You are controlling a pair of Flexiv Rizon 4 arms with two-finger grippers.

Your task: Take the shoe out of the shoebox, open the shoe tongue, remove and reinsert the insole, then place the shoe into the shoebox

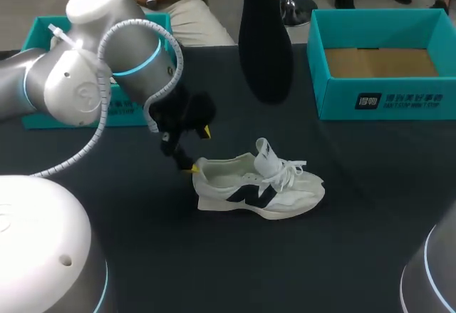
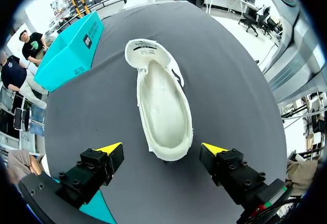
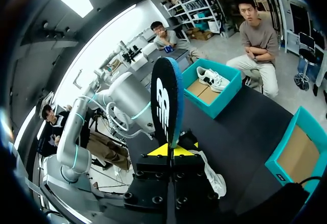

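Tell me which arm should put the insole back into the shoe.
Right. The right gripper is shut on the insole, held in the air. The left gripper is open and empty at the shoe's heel.

white shoe (image 1: 260, 188) with navy side mark, black insole (image 1: 265, 42), teal shoebox (image 1: 338, 99), dark table (image 1: 356, 242)

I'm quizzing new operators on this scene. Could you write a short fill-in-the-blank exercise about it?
1. The right tool is shut on the black ____.
2. The left tool is ____, its fingers flanking the heel of the white shoe.
3. The shoebox on the right is ____.
Missing words: insole; open; empty.
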